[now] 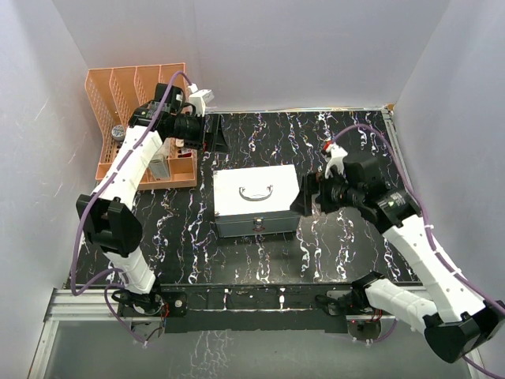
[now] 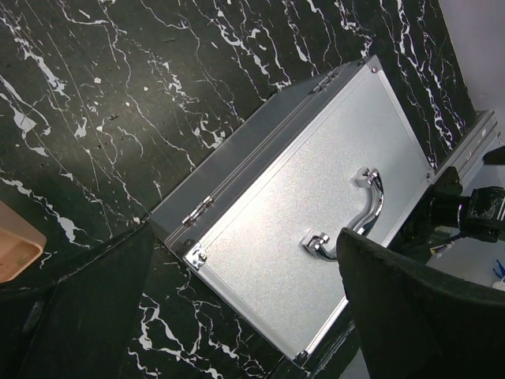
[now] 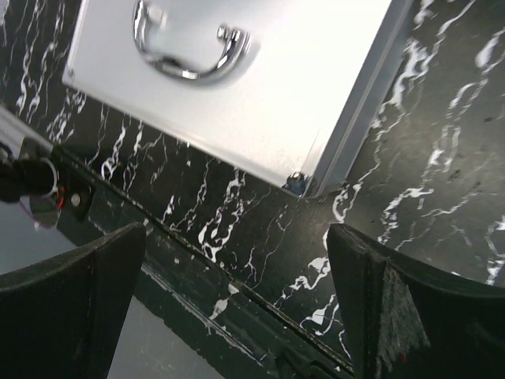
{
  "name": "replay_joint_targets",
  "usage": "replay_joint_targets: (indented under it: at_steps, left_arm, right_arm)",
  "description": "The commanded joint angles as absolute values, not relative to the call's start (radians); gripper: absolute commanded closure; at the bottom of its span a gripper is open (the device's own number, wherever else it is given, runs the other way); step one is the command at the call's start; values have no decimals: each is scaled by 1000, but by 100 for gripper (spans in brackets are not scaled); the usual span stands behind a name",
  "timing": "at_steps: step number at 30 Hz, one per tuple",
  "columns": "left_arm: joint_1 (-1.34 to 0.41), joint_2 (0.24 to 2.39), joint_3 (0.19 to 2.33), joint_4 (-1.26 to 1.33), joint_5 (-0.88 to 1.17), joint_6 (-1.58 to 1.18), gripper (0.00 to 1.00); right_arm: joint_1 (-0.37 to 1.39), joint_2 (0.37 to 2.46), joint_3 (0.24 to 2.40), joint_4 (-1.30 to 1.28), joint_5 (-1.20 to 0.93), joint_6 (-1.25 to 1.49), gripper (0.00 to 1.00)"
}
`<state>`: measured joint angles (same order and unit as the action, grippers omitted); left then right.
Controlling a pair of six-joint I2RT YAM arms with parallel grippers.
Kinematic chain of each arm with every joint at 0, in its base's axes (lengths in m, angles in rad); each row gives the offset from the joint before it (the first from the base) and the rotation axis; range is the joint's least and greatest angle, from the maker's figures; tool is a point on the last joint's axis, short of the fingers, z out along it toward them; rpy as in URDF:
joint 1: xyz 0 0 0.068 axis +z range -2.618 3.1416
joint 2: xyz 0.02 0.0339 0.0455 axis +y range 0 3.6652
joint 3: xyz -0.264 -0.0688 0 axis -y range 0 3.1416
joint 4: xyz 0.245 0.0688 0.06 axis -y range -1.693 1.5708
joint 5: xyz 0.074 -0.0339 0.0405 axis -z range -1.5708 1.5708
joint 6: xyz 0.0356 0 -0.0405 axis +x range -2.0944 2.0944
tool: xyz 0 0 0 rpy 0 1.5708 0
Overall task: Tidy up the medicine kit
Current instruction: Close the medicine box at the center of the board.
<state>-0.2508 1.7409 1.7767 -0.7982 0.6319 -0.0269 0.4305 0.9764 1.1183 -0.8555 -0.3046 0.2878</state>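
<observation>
You're seeing the medicine kit lying shut, the left gripper hovering at its eleven o'clock, the right gripper at three, both jaws gaping apart.

Left arm rises from its base, elbow kinked out left, forearm angled up toward the far side. Left gripper points right and down, jaws spread wide, nothing between them. Right arm leans in from its base. Right gripper aims left, jaws wide apart and empty. The grippers are well apart.
</observation>
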Motion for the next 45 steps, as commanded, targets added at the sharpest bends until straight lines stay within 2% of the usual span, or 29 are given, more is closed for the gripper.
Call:
replay_joint_targets:
  at_steps: [1,7,14,18,25,34,45]
  left_arm:
    - [-253,1764,1835,-799,665,-34,1]
    - [-252,1797,1847,-804,682,-42,1]
    - [-254,1855,1881,-812,657,-35,1]
    - [-254,1894,1918,-814,659,-22,1]
    - [-254,1945,1983,-842,669,-4,2]
    - [-254,1914,1912,-806,682,-28,2]
    - [-255,1943,1955,-813,658,-35,2]
  right_arm:
    - [447,853,955,-679,-444,262,2]
    - [463,825,870,-647,-452,271,2]
    - [536,900,821,-601,-397,311,2]
    - [627,1001,819,-511,-372,336,2]
    - [833,1094,824,-385,-187,325,2]
    - [891,1032,825,-426,-6,443,2]
    - [900,1062,883,-531,106,634,2]
